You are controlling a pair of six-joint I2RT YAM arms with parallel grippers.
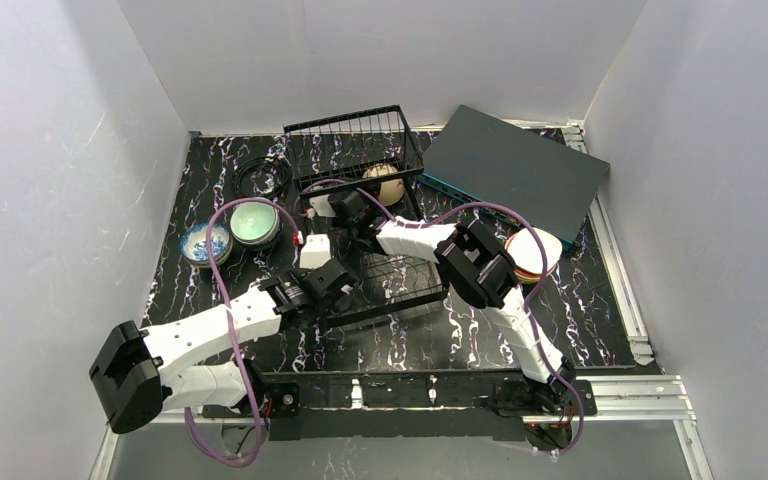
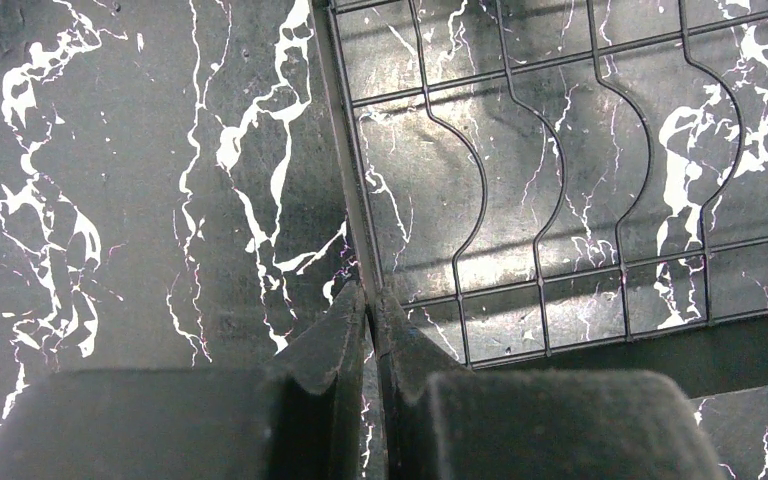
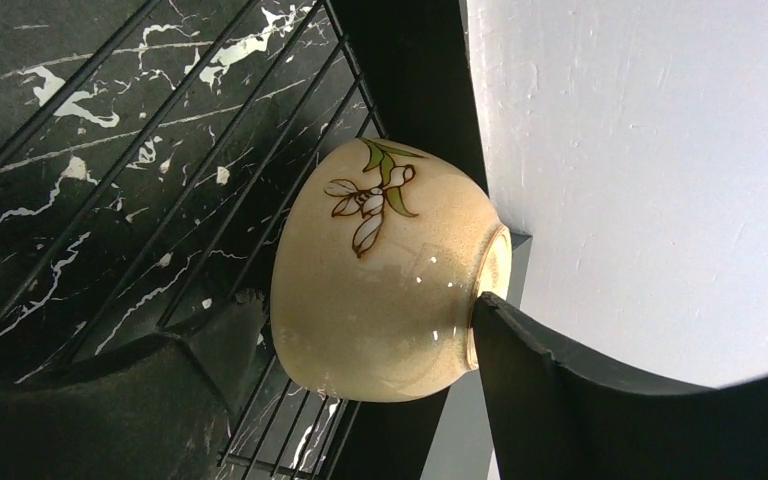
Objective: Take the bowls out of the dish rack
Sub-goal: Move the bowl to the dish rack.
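While beige floral bowl (image 3: 385,290) sits on lower tier of dish rack (image 1: 352,127), under raised basket, unloading looks nearly done.
- Out: blue-and-white bowl (image 1: 205,243) and pale green bowl (image 1: 255,222) on worktop (image 1: 410,345) left of rack; stacked bowls (image 1: 535,255) on right.
- Left: beige bowl only, as far as visible.
- State: right tool (image 3: 360,310) spread astride beige bowl, firm grip unconfirmed; left tool (image 2: 370,305) pinching rack's near-left rim wire.
- Clearance: rack wires close around bowl, exit toward front; flat dark box (image 1: 515,170) just beside basket; bare worktop at front.

left gripper (image 2: 369,300) pinched closed, low; right gripper (image 3: 365,305) wide apart on an outstretched arm
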